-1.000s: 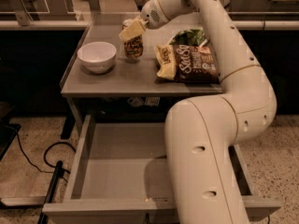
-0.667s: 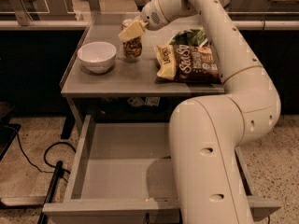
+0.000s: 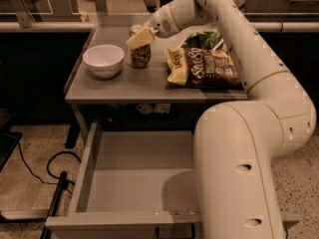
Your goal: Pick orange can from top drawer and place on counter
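The orange can (image 3: 140, 58) stands upright on the counter (image 3: 124, 86), just right of the white bowl (image 3: 103, 59) and left of the brown chip bag (image 3: 209, 68). The gripper (image 3: 141, 37) sits across the can's upper part, partly covering it. It is clamped on the can.

Against a second ago little has changed up there: bowl and bags lie where they were, and the gripper hangs with the can at much the same spot, perhaps slightly lower. The clear shift is lower down. The thick white arm (image 3: 239, 148) has swung a little rightward, baring more of the floor of the top drawer (image 3: 134, 183), which stands pulled open beneath the counter.
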`<move>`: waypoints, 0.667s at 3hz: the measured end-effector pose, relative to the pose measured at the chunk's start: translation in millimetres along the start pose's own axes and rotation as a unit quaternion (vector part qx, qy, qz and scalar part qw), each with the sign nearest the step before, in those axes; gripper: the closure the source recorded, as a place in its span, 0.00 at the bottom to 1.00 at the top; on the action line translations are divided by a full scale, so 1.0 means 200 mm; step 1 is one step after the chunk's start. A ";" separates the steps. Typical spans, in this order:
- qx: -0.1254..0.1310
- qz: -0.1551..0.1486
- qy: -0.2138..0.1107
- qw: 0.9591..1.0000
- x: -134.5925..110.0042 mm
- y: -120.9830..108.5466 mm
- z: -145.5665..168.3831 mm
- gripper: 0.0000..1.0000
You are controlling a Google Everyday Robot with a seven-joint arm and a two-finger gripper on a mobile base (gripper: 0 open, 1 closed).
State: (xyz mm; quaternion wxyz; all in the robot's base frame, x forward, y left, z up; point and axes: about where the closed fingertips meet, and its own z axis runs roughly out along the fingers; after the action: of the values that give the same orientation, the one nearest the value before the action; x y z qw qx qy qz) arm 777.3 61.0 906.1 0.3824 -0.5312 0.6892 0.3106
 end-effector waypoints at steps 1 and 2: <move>-0.005 -0.002 0.006 1.000 0.03 0.04 0.02 1.00; -0.014 -0.004 0.012 1.000 0.04 0.08 0.04 1.00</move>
State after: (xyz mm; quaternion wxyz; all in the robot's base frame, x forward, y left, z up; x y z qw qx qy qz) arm 763.0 67.6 894.4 0.3684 -0.5430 0.6869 0.3123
